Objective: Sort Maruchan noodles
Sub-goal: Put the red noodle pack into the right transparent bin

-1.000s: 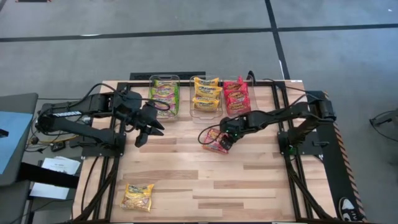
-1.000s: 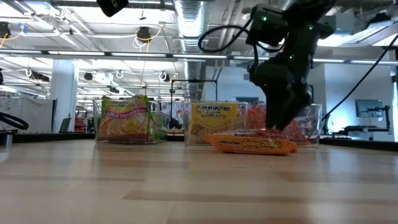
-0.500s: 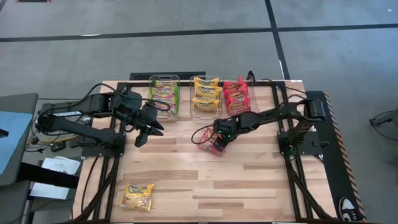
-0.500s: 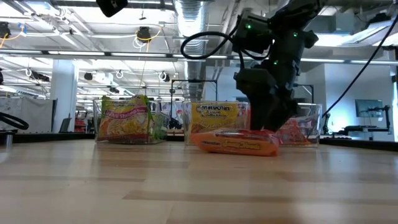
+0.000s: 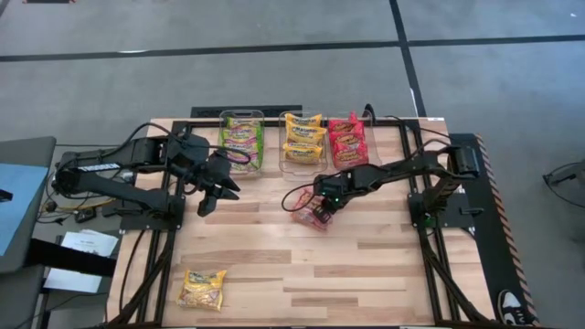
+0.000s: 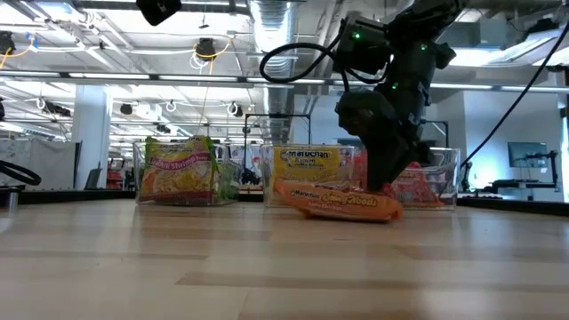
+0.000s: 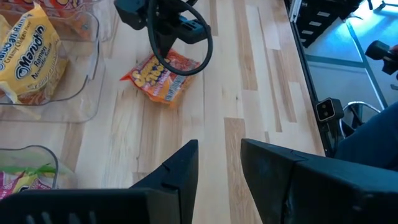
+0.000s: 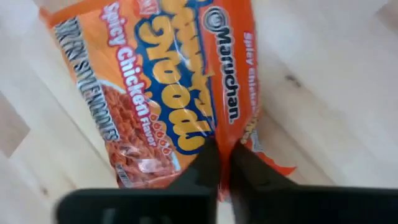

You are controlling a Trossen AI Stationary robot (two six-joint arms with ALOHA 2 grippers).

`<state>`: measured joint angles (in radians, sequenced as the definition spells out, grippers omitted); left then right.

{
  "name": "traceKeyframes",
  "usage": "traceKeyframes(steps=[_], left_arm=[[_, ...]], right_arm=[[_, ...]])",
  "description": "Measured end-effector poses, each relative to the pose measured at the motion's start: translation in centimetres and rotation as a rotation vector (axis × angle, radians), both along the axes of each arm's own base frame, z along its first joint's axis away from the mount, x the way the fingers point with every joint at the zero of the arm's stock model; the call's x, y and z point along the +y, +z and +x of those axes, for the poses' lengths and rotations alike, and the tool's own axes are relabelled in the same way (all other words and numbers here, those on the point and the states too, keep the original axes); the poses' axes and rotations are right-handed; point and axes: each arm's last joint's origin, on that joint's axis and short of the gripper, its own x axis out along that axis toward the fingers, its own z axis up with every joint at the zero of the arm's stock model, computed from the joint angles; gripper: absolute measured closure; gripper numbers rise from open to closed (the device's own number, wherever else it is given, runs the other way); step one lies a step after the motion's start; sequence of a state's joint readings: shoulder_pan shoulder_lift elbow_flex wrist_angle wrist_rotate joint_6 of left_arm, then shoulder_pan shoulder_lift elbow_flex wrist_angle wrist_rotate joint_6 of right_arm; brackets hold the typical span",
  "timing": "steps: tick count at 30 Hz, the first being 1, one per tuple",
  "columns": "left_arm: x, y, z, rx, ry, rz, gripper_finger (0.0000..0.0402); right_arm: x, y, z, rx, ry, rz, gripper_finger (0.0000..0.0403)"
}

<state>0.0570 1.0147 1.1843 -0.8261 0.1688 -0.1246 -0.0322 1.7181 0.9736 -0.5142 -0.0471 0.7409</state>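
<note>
While right gripper pinches orange packet, its far edge hides.

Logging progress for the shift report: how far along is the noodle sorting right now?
Mostly done: the three clear bins at the table's far edge hold green, yellow and red packets, one colour each. In hand: the right gripper is shut on an orange Spicy Chicken packet mid-table, its end just lifting. Left: that packet and a yellow packet near the front left corner. The left gripper waits open near the green bin.
</note>
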Motion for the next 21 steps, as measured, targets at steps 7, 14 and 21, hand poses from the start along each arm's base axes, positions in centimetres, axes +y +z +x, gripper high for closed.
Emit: traceKeyframes(steps=[7,14,21], left_arm=[[0.0,0.0,0.0,-0.003,-0.009,0.012,0.0294],[0.0,0.0,0.0,-0.003,-0.009,0.012,0.0294],[0.0,0.0,0.0,-0.003,-0.009,0.013,0.0294]], right_arm=[[0.5,1.0,0.5,0.017,0.027,0.033,0.0394],[1.6,5.0,1.6,0.085,0.146,-0.097,0.0399],[2.0,9.6,1.9,0.150,0.244,-0.277,0.0400]])
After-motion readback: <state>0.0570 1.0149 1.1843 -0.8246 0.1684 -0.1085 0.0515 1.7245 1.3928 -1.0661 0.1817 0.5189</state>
